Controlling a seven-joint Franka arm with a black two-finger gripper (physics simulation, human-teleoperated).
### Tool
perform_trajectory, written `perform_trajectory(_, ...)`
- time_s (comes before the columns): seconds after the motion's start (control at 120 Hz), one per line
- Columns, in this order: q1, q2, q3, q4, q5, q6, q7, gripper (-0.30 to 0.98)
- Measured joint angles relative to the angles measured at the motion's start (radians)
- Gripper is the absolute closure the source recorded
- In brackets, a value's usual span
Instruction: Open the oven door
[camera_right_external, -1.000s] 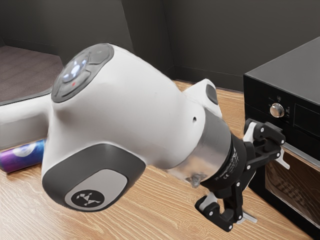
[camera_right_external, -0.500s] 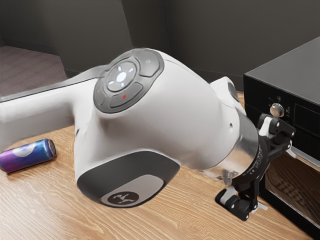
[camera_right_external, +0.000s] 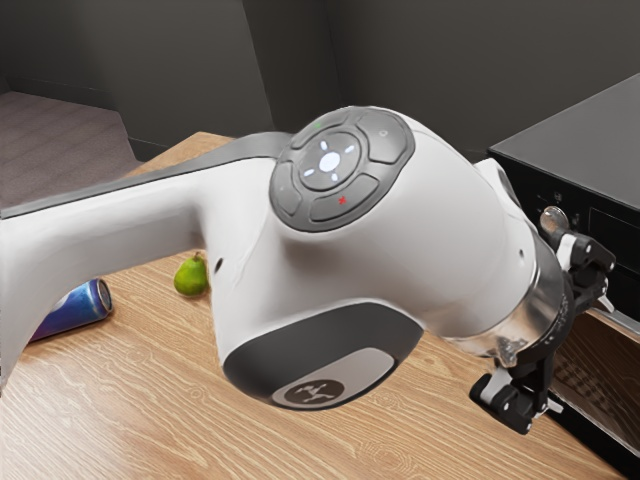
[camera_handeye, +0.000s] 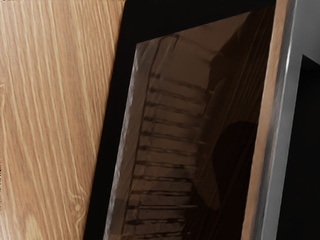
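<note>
Black and spread wide, with nothing gripped, the tool has been carried closer to the closed oven door at the exterior view's right; its handle can probably be approached next. On the wooden worktop, a pear has been uncovered, backed by dark walls.

Oven door sat shut and upright, lower right of the exterior frame. Black border around dark brown, glossy glass, row of thin rack-like bars showing in it. Silvery bar handle ran straight along the door's upper edge.
</note>
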Motion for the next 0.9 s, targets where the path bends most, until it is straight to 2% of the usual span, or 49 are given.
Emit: perform_trajectory(0.9,0.031,0.093,0.044,0.085,-0.028,0.001,0.052,0.00)
